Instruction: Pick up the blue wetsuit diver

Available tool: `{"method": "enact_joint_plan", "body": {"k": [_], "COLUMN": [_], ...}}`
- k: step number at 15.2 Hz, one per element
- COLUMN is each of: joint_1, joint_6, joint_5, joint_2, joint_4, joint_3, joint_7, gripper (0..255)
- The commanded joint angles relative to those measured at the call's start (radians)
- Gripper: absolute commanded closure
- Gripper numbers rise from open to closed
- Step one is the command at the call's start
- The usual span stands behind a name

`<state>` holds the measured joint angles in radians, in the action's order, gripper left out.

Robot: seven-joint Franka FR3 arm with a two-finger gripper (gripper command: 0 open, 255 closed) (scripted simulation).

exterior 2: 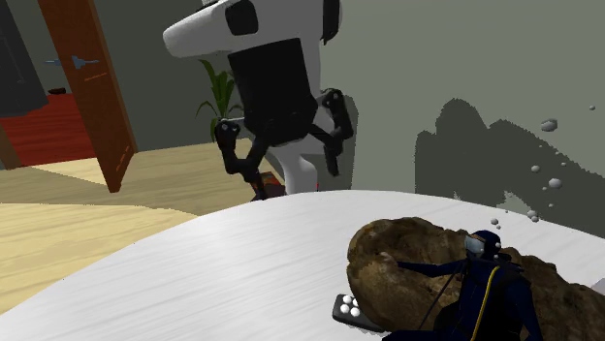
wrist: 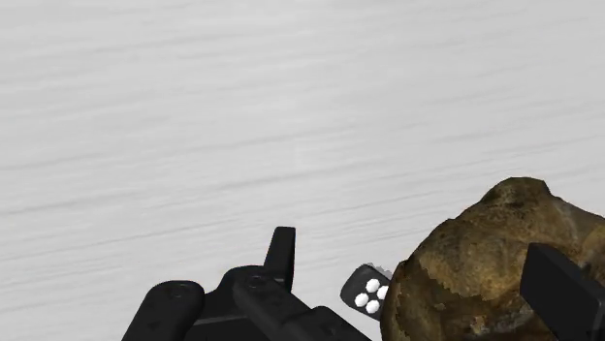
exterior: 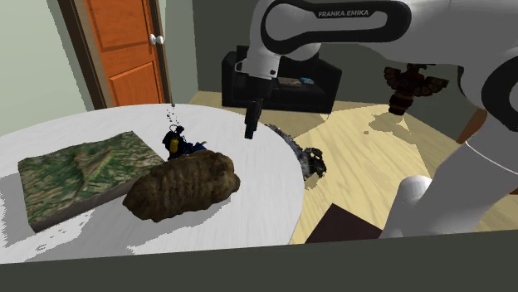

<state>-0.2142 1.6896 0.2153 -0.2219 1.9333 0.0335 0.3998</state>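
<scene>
The diver [exterior: 177,143] is a small dark blue figure with yellow trim, a mask and bubbles above it. It stands on the white round table [exterior: 257,195] against a lumpy brown rock [exterior: 184,184]. The second exterior view has the diver [exterior 2: 488,291] close up in front of the rock [exterior 2: 412,254]. My black gripper [exterior: 251,126] hangs above the table, off to the shoulder view's right of the diver and apart from it. It is open with nothing between its fingers. In the wrist view the gripper [wrist: 412,254] hovers over the rock's [wrist: 465,271] edge.
A green terrain block [exterior: 79,170] lies at the shoulder view's left of the rock. A small black piece with white studs [exterior 2: 347,310] rests beside the rock. Beyond the table are an orange door [exterior: 129,50], a dark sofa [exterior: 286,83] and dark clutter on the floor [exterior: 311,159].
</scene>
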Motion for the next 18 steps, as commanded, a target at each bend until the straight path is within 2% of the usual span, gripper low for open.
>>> {"method": "enact_joint_plan", "body": {"k": [1, 12, 18], "joint_1": [-0.019, -0.102, -0.104], "joint_6": [0.001, -0.042, 0.025], "joint_5": [0.016, 0.074, 0.077], "joint_2": [0.061, 0.384, 0.378], "joint_4": [-0.069, -0.484, -0.409], "joint_3": [-0.01, -0.087, -0.09], "joint_7": [0.034, 0.184, 0.205], "gripper": [0, 0, 0]}}
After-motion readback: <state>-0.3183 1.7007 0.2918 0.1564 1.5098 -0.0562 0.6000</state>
